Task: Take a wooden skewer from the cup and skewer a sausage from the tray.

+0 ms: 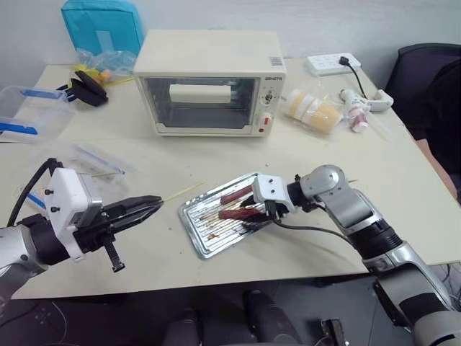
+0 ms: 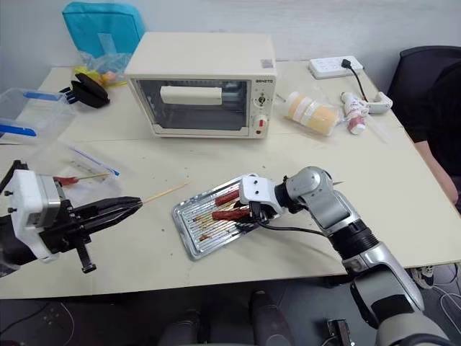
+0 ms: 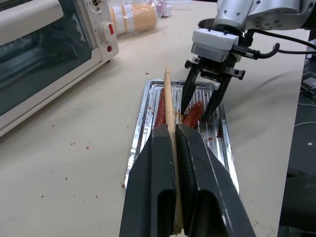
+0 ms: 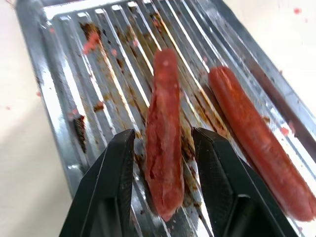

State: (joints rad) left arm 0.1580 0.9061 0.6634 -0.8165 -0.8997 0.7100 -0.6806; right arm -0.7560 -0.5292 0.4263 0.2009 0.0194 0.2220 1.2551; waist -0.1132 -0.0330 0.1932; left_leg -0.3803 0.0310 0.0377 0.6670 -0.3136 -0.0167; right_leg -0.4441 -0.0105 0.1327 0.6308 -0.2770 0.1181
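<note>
The right gripper [image 4: 163,163] is reaching down into the tray [image 1: 198,241], its two black fingers standing partly open on either side of a split, reddish sausage [image 4: 163,133]; from where I am standing there is a sliver of daylight on each side of the meat, so I would say it is bracketing the sausage and not yet pinching it. A second sausage [image 4: 256,168] is lying just beside it on the ribbed, grease-stained floor. Off to the other side, the left gripper [image 1: 148,207] is hovering over the bare table [image 1: 302,155], clamped tight on the wooden skewer [image 1: 181,192], whose free end is pointing toward the tray but stopping short of its rim. What worries me is the sausage: it is already torn along its length, so a firm squeeze could be splitting it further, and a greasy one could be rolling or squirting out along the ribs when the point pushes in. The skewer is thin too, and an off-centre thrust could be glancing off. Behind all this a toaster oven [image 1: 209,79] is sitting. I cannot pick out the steel cup anywhere, and the skewer's tip is too fine to judge.
</note>
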